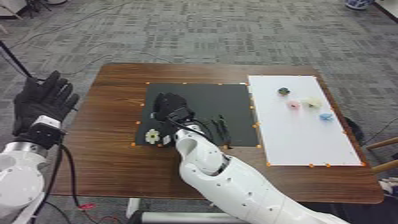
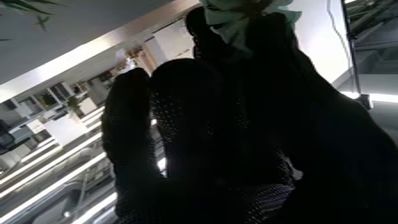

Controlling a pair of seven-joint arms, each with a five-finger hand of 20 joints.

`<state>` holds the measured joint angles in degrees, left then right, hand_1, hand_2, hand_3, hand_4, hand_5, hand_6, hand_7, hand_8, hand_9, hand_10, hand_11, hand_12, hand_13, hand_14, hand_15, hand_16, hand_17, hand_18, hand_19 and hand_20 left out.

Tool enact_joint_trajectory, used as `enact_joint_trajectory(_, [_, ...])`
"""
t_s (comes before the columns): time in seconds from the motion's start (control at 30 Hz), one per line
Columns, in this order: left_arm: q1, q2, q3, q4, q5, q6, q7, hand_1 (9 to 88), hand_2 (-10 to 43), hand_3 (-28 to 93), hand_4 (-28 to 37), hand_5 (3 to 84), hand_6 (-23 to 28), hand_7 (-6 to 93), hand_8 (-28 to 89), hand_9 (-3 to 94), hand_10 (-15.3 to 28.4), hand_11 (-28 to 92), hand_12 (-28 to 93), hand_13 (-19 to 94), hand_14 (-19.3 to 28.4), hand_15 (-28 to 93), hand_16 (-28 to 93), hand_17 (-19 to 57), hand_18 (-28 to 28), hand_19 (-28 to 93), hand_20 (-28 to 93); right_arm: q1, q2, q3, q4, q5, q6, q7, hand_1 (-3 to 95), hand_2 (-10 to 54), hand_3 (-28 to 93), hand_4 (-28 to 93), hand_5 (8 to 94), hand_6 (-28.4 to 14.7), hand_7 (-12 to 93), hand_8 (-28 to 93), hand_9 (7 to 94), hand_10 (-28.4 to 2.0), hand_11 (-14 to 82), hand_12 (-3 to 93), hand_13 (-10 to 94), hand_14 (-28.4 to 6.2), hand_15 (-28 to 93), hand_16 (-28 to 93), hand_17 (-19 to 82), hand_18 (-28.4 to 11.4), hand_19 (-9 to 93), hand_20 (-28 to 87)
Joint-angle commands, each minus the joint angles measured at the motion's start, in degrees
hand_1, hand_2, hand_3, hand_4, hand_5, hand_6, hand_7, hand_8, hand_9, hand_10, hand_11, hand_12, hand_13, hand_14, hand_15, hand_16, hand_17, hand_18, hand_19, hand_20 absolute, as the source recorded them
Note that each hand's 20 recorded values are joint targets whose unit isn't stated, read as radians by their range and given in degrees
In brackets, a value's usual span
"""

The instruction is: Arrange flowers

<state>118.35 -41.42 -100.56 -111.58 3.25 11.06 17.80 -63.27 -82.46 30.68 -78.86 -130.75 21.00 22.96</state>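
Observation:
My right hand (image 1: 171,106) is over the black mat (image 1: 202,90), its arm crossing the table from the bottom right. In the right wrist view, the thumb and a finger of the right hand (image 2: 266,95) pinch a pale, greenish-white flower (image 2: 229,21). A cream flower (image 1: 152,136) lies near the mat's lower left corner, and thin dark green stems (image 1: 222,131) lie right of the forearm. The white board (image 1: 306,145) holds a dark flower (image 1: 283,91), a pink one (image 1: 294,104), a cream one (image 1: 312,102) and a blue one (image 1: 326,116). My left hand (image 1: 43,102) has straight fingers, left of the table.
Small orange markers (image 1: 138,122) line the mat and the board on the brown wooden table (image 1: 107,150). Bare wood runs along the mat's left side and the table's front. A wooden chair part (image 1: 384,143) stands beyond the right edge.

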Motion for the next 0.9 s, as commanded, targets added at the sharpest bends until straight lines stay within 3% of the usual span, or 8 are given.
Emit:
enact_joint_trajectory(0.03, [1.1,-1.0,-0.43,-0.49,-0.31,0.39,0.56,21.6,20.8,64,-28.3,33.9,4.0,3.8,-6,29.2,8.1,5,9,19,6.5,8,-4,-1.5,6.2,13,9,1.5,-0.2,-1.1,0.8,-1.7,1.3,0.8,61.3,-9.5,66,-28,76.2,0.6,29,2,87.1,-8.2,6.2,36.4,79,-5.6,62,30,37,-23.2,82,36])
enact_joint_trajectory(0.2, [1.3,-1.45,-0.32,-0.82,-0.18,-0.35,0.8,21.5,20.7,64,-28.3,34.1,4.3,3.9,-6,29.2,8.4,5,10,19,6.9,9,-4,-1.8,6.5,14,10,2.6,-0.6,-1.4,2.1,-1.8,0.7,1.1,60.7,-9.5,65,-28,76.2,0.6,28,2,86.6,-8.1,5.9,35.6,79,-5.8,61,30,36,-23.1,81,36])
enact_joint_trajectory(0.3, [2.7,-2.66,-1.19,-1.14,0.31,-0.67,0.75,21.3,20.6,64,-28.3,34.1,4.4,3.8,-6,29.3,8.6,5,10,19,7.0,9,-4,-2.0,6.7,14,9,2.6,-0.7,-1.5,2.4,-2.5,0.4,2.9,59.8,-9.5,64,-28,75.8,0.2,25,2,85.3,-8.2,5.6,33.2,79,-6.0,60,30,36,-23.1,81,36])
enact_joint_trajectory(0.4, [4.3,-3.5,-2.06,-1.72,-0.97,-1.1,2.06,21.6,20.0,65,-28.3,34.2,4.5,3.7,-6,29.3,8.7,6,10,19,7.2,9,-4,-2.1,6.9,14,9,3.1,-0.6,-1.9,2.7,-2.7,0.5,3.0,58.8,-9.4,63,-28,74.9,-0.3,23,2,82.8,-9.1,6.7,29.1,79,-6.1,58,29,36,-23.0,81,35])
enact_joint_trajectory(0.57, [5.8,-4.47,-2.92,-2.44,-0.54,-2.06,2.22,22.2,19.3,65,-28.3,34.2,4.6,3.6,-6,29.5,8.7,6,9,19,7.5,10,-4,-2.3,7.1,14,9,2.8,-0.4,-1.5,2.7,-2.1,-0.8,3.9,58.3,-9.3,63,-28,72.9,-1.2,22,1,79.1,-10.1,9.0,25.9,78,-5.9,56,29,36,-22.9,81,34])
enact_joint_trajectory(0.7, [5.8,-4.49,-3.25,-2.59,-0.09,-2.59,2.16,22.8,19.0,65,-28.3,34.3,4.8,3.5,-6,29.5,8.9,6,9,19,7.6,10,-4,-2.4,7.1,14,9,3.1,-0.1,-1.7,2.5,-1.8,-0.7,3.7,54.8,-9.5,68,-28,65.0,-2.5,23,-2,70.4,-12.8,16.3,17.1,75,-6.3,58,29,35,-23.3,82,32])
enact_joint_trajectory(0.9, [5.5,-4.45,-3.01,-2.66,-0.29,-2.42,2.28,23.1,18.8,65,-28.3,34.4,4.9,3.4,-6,29.7,9.2,6,9,19,7.9,11,-4,-2.5,7.3,15,9,3.4,0.0,-2.2,2.1,-1.9,-0.4,4.1,53.9,-9.5,70,-28,64.2,-2.5,24,-3,69.2,-13.3,17.9,15.5,75,-5.7,57,31,35,-23.3,82,32])
